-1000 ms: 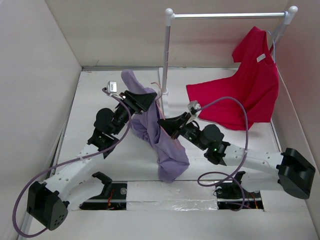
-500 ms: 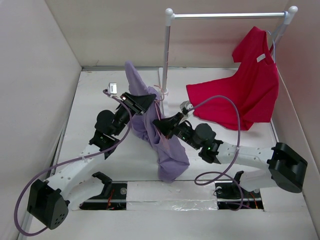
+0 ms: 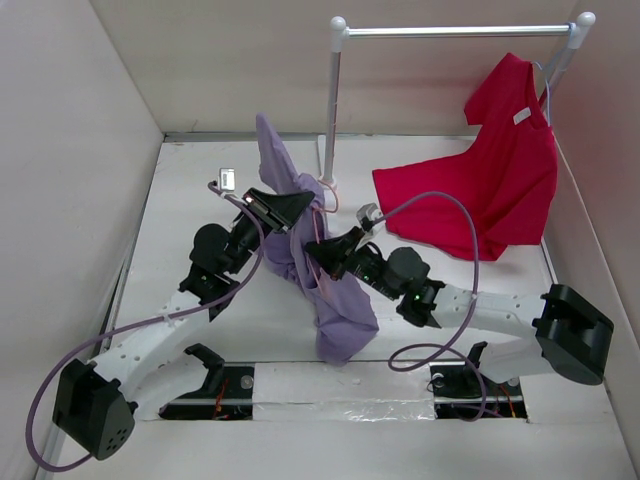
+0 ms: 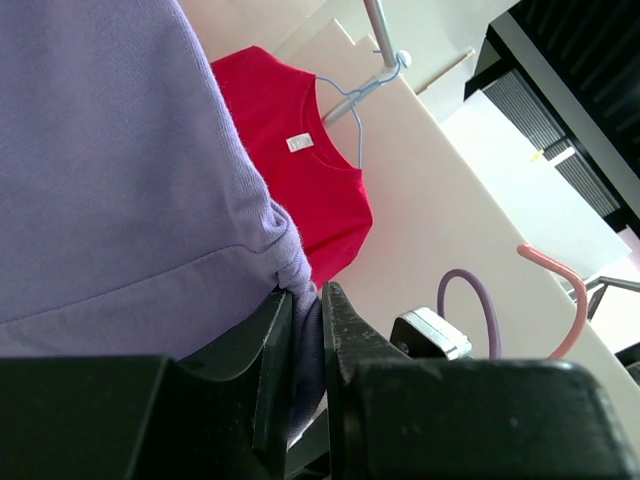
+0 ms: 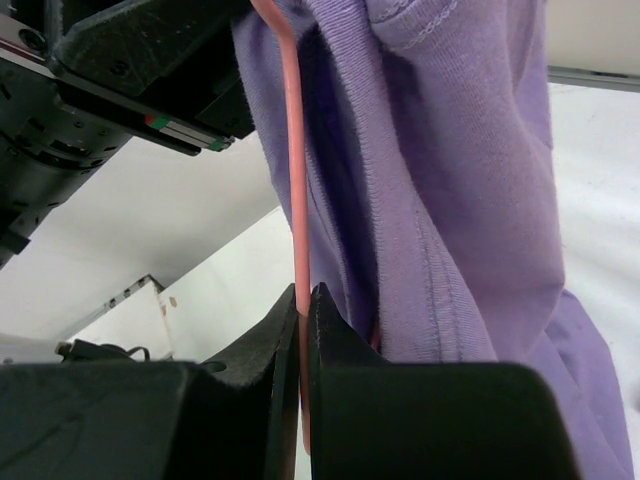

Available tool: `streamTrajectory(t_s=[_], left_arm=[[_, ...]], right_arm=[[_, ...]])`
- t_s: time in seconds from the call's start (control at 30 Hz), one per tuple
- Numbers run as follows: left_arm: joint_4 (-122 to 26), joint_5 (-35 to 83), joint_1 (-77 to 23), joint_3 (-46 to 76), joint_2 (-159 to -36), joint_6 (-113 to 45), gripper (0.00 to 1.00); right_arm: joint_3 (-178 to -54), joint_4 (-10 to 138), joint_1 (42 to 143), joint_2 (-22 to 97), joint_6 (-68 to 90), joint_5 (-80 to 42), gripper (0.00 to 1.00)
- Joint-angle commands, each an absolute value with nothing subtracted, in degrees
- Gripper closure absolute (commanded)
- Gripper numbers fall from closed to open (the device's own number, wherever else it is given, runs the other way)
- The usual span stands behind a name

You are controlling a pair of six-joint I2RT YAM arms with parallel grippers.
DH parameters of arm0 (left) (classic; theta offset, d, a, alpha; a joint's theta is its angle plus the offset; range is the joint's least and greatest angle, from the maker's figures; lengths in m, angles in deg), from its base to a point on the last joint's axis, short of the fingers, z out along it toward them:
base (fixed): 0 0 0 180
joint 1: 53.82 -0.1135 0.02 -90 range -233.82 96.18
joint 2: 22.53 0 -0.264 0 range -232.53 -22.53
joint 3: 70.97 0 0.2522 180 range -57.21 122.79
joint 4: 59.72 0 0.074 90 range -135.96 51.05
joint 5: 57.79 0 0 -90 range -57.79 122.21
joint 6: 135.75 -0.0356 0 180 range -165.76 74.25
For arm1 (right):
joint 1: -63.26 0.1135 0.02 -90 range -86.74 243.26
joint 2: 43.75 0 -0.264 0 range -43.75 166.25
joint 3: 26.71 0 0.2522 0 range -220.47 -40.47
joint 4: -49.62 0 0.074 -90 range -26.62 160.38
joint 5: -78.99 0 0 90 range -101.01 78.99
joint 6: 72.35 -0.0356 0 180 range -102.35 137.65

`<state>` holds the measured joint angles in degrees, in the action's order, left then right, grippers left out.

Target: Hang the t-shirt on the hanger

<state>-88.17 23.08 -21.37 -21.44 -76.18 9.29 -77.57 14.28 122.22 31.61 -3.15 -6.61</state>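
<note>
Right wrist view shows your right pincer (image 5: 303,300) clamped on the thin pink wire hanger (image 5: 294,170). Your left pincer (image 4: 307,297) pinches the soft lavender cloth t-shirt (image 4: 110,170), raised midway between the desk's (image 3: 200,170) side edges. Pull unevenly and the wire could slip out.

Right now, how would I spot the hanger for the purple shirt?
Find the white rail stand; in front of its left post a lavender t-shirt is held up. The hanger is the thin pink wire in its folds, pinched by the right pincer, unlike the pale blue hanger carrying the red t-shirt.
</note>
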Motion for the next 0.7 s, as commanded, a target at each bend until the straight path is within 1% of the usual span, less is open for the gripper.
streamTrajectory(t_s=[0.0, 0.1, 0.13, 0.23, 0.27, 0.33, 0.37, 0.4, 0.43, 0.47, 0.53, 0.67], left_arm=[[-90.7, 22.7, -21.7, -23.5, -74.4, 6.8, 1.0], [-91.6, 23.1, -21.7, -24.9, -72.7, 8.3, 1.0], [-92.2, 23.8, -21.7, -25.6, -71.1, 8.6, 1.0], [-91.0, 26.9, -21.7, -26.2, -68.1, 9.2, 1.0], [-90.5, 28.3, -21.7, -26.3, -67.3, 9.1, 1.0], [-91.0, 29.8, -21.7, -27.3, -65.2, 10.1, 1.0], [-91.2, 30.1, -21.7, -27.6, -64.7, 10.6, 1.0], [-91.1, 30.2, -21.7, -27.4, -64.5, 11.4, 1.0], [-90.8, 30.2, -21.7, -27.1, -64.5, 11.5, 1.0], [-90.2, 30.1, -22.3, -26.7, -64.5, 11.5, 1.0], [-90.1, 29.7, -22.3, -26.4, -64.4, 12.4, 1.0], [-90.3, 29.7, -22.3, -25.8, -64.5, 13.0, 1.0]], right_arm=[[-78.3, 7.1, 122.8, 28.8, -4.6, -5.2, 1.0], [-78.1, 10.8, 122.8, 27.3, -4.8, -5.0, 0.74], [-78.1, 12.2, 122.8, 26.4, -4.6, -5.4, 0.58], [-75.9, 17.1, 123.3, 22.1, -4.6, -4.1, 0.37], [-75.3, 18.8, 123.3, 20.9, -4.6, -2.8, 0.34], [-73.4, 21.4, 123.3, 16.9, -4.5, -1.9, 0.33], [-72.6, 23.5, 123.3, 15.7, -4.8, -1.2, 0.35], [-71.7, 24.1, 123.3, 14.5, -5.6, -1.2, 0.49], [-70.6, 24.3, 123.3, 13.2, -6.2, -1.2, 0.9], [-68.8, 25.3, 123.9, 12.9, -6.7, -1.2, 1.0], [-67.3, 26.7, 125.2, 13.1, -7.4, -1.1, 1.0], [-64.9, 30.2, 130.7, 15.5, -8.8, 4.9, 1.0]])
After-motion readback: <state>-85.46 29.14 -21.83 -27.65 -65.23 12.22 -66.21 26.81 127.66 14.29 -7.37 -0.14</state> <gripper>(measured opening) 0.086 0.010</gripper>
